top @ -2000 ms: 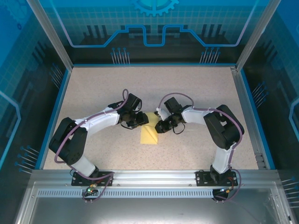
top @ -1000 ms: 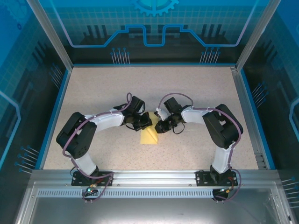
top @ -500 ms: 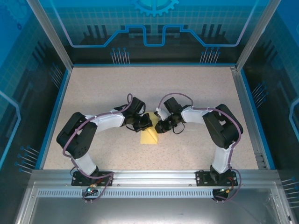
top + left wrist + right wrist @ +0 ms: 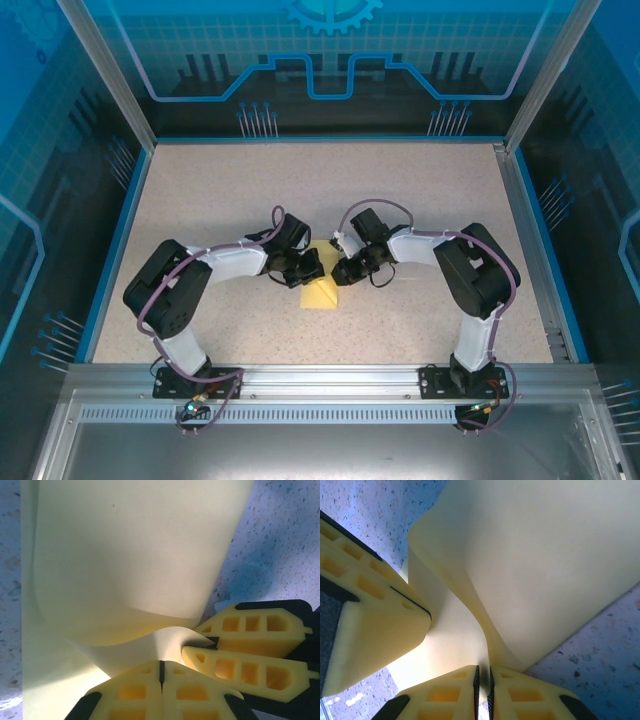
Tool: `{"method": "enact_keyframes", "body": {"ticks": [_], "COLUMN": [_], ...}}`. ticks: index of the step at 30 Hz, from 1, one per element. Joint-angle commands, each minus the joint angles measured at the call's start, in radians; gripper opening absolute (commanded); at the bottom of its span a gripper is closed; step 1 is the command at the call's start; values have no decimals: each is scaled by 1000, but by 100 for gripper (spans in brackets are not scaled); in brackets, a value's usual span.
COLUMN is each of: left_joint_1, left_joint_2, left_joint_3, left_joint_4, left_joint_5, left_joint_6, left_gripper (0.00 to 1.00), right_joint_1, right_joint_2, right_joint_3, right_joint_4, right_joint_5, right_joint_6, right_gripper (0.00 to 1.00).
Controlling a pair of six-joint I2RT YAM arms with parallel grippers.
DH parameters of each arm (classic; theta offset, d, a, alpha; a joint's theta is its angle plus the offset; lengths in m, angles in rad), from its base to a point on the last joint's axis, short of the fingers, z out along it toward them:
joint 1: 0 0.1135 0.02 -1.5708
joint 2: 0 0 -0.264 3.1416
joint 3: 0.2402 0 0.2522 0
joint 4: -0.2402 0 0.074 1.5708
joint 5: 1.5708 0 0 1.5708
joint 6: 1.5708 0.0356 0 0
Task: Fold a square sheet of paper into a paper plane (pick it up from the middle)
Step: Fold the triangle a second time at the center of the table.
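Note:
The square sheet of paper [image 4: 320,295] lies mid-table, pale yellow, folded narrow, with its far end lifted and curled [image 4: 135,555] [image 4: 545,555]. It does not read as a paper plane. My left gripper [image 4: 313,267] [image 4: 161,666] is shut, its tips set against the curled paper from the left. I see no paper between the pads. My right gripper [image 4: 338,270] [image 4: 483,677] is a little open at a fold of the sheet that runs into the thin slit between its pads. The right fingers [image 4: 240,665] are around a paper fold beside the left tips. The left fingers [image 4: 365,630] rest on the sheet.
The speckled table [image 4: 200,200] has a blue rim [image 4: 130,230] on the left, far and right sides, with glass walls and metal posts behind it. An aluminium rail [image 4: 320,378] with the arm bases runs along the near edge. Both arms bend inward towards the centre.
The left arm has drawn its elbow in and slid its gripper a little to the right onto the paper. The right arm and the sheet have hardly moved.

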Motion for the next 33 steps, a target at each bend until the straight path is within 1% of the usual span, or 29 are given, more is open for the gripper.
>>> {"method": "enact_keyframes", "body": {"ticks": [1, 15, 22, 26, 30, 33], "left_joint_1": [-7, -9, -15, -19, -21, -20], "left_joint_2": [1, 50, 87, 92, 64, 17], "left_joint_3": [-17, -57, -108, -113, -105, -105], "left_joint_4": [20, 39, 101, 109, 112, 141], "left_joint_5": [-17, -39, -36, -37, -31, -4], "left_joint_6": [17, 18, -3, -7, -5, -5], "left_gripper": [1, 1, 1, 1, 4, 12], "right_joint_1": [-13, -13, -13, -11, -8, -7], "right_joint_2": [16, 16, 8, -5, -4, -5], "right_joint_3": [8, 8, 8, 20, 28, 24], "right_joint_4": [-23, -24, -25, -27, -43, -43], "right_joint_5": [28, 31, 27, 16, 36, 35], "right_joint_6": [-12, -10, -7, 1, -7, -7], "right_gripper": [15, 15, 15, 15, 13, 12]}}
